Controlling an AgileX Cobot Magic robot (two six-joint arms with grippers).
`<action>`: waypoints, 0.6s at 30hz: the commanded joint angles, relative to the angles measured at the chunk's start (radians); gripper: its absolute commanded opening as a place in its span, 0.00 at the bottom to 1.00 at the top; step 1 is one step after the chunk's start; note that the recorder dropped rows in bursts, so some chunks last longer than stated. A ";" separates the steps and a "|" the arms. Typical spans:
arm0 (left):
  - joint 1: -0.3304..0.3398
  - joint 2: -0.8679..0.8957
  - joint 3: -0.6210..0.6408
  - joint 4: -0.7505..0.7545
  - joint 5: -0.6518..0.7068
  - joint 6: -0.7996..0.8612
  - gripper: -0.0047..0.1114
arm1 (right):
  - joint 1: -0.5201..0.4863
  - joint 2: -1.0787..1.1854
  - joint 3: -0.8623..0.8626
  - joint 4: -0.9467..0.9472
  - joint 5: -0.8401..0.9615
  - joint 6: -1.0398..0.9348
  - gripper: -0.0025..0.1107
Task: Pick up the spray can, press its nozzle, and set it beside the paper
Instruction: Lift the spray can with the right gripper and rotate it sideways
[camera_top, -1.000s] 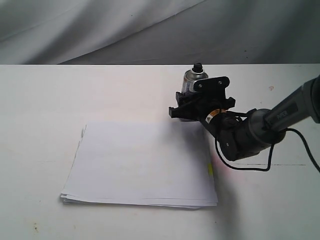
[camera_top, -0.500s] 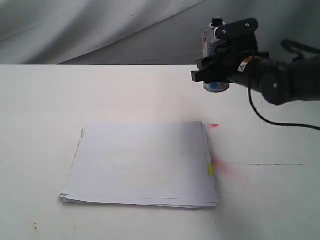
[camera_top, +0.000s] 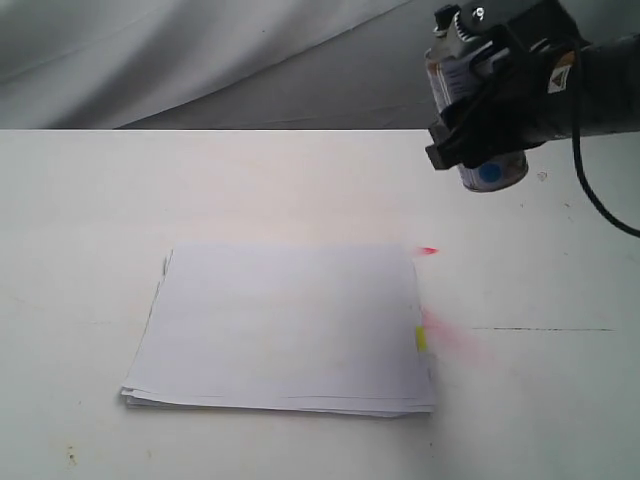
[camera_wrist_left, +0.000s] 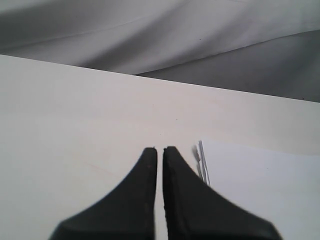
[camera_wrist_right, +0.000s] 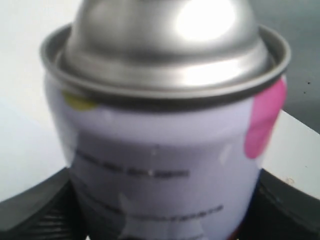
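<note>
The silver spray can (camera_top: 470, 100) hangs high above the table's far right part, tilted, its blue dot showing low down. My right gripper (camera_top: 480, 125) is shut on its body. Its black nozzle (camera_top: 447, 18) shows at the can's top. Up close in the right wrist view the spray can (camera_wrist_right: 165, 130) fills the frame between the black fingers (camera_wrist_right: 32, 215); the nozzle is out of that view. The paper (camera_top: 285, 325), a white stack with a yellow tab, lies flat in the table's middle. My left gripper (camera_wrist_left: 159, 150) is shut and empty, held high above the table, away from the paper (camera_wrist_left: 260, 185).
The white table (camera_top: 90, 190) ends at a far edge against grey draped cloth (camera_top: 200, 50). Pink-red marks (camera_top: 445, 335) lie on the table beside the paper's right edge. A black cable (camera_top: 600, 200) trails from the right arm.
My right gripper has lifted the spray can off the table near the paper's far right corner and carried it up and to the right. The paper has not moved.
</note>
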 joint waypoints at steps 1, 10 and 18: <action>-0.004 -0.005 0.005 0.005 -0.004 -0.001 0.09 | 0.057 -0.017 -0.006 -0.230 0.043 0.067 0.02; -0.004 -0.005 0.005 0.005 -0.004 -0.001 0.09 | 0.235 0.053 -0.006 -0.787 0.087 0.399 0.02; -0.004 -0.005 0.005 0.005 -0.004 -0.001 0.09 | 0.362 0.170 -0.006 -1.088 0.115 0.598 0.02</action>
